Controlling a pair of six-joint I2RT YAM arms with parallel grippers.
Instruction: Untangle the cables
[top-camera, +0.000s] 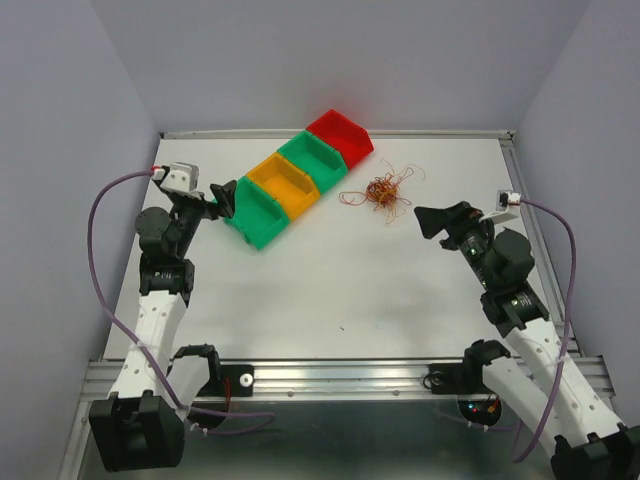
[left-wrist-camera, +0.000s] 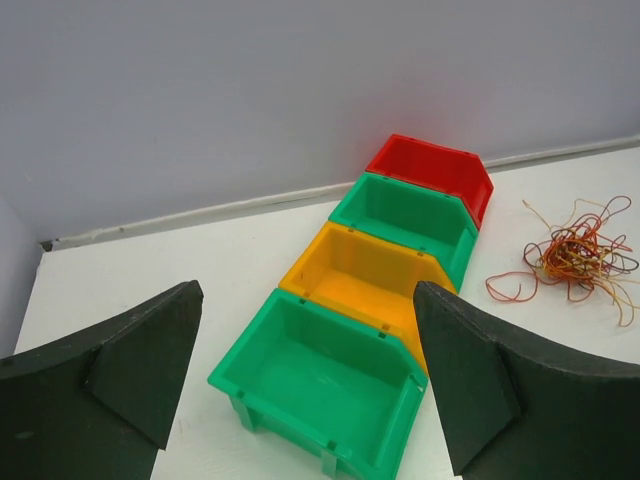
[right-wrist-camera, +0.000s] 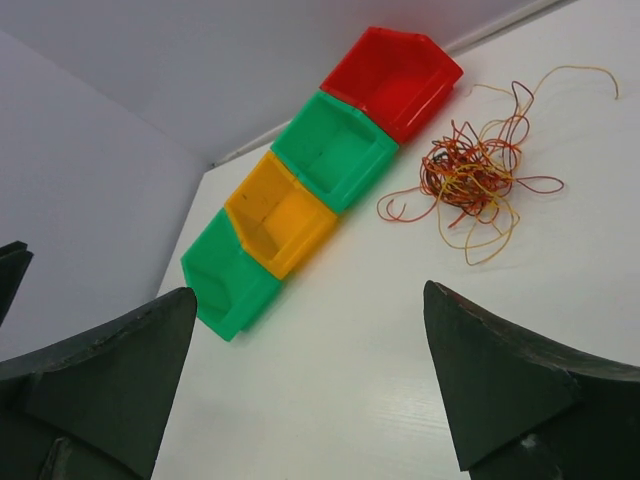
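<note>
The cables are a tangle of thin orange, red and yellow wires (top-camera: 383, 192) lying on the white table right of the bins. The tangle also shows in the left wrist view (left-wrist-camera: 575, 258) and the right wrist view (right-wrist-camera: 470, 175). My left gripper (top-camera: 222, 197) is open and empty, hovering by the near green bin, far left of the tangle. In its wrist view the left gripper (left-wrist-camera: 310, 375) frames that bin. My right gripper (top-camera: 432, 220) is open and empty, a little right of and nearer than the tangle. In its wrist view the right gripper (right-wrist-camera: 310, 390) is over bare table.
A diagonal row of bins stands at the back: red (top-camera: 340, 137), green (top-camera: 308, 158), orange (top-camera: 283, 184), green (top-camera: 258, 213), all empty. Grey walls enclose the table (top-camera: 330, 290) on three sides. A metal rail runs along the near edge.
</note>
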